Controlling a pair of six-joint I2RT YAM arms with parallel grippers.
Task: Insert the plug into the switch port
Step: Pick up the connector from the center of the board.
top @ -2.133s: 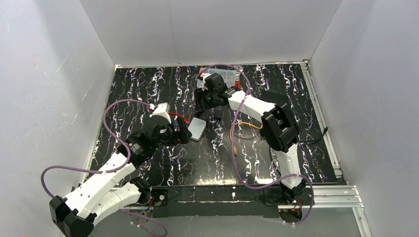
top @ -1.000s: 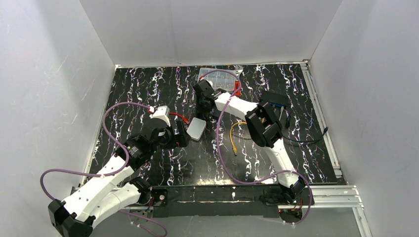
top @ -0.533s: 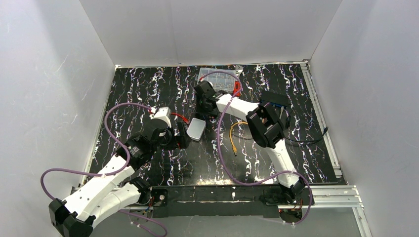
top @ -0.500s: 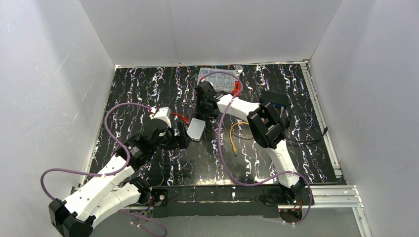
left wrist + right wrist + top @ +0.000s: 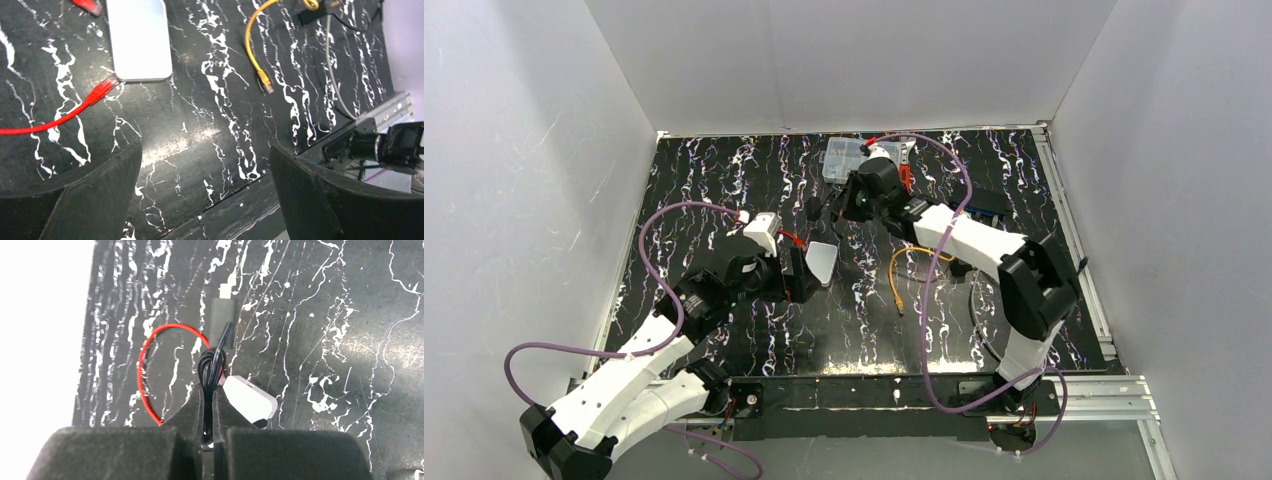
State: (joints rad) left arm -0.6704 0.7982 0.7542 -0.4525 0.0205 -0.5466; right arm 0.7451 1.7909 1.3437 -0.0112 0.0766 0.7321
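1. Plug (image 5: 265,82) lies loose on the table (image 5: 724,170) at the end of the orange cable (image 5: 250,37), well apart from both grippers. The switch (image 5: 984,200) sits far right, partly behind the right arm; its ports are too small to make out.
2. The right gripper (image 5: 207,390) is pinched tight on a thin black cord (image 5: 212,362), not on the plug. The cord's adapter (image 5: 222,322) hangs or lies just beyond; which one cannot be told.
3. The left gripper (image 5: 205,155) is spread wide and holds nothing, hovering near the white box (image 5: 137,40) and the red wire (image 5: 75,112).
4. The step seems to be clearing the cord. It is best carried away from both the orange cable and the switch face, then dropped. The plug then wants a grasp just behind the connector.
5. The right arm reaches forward and across the middle, with its fingers pointing left. The left arm stretches forward, its wrist tilted down at the table.
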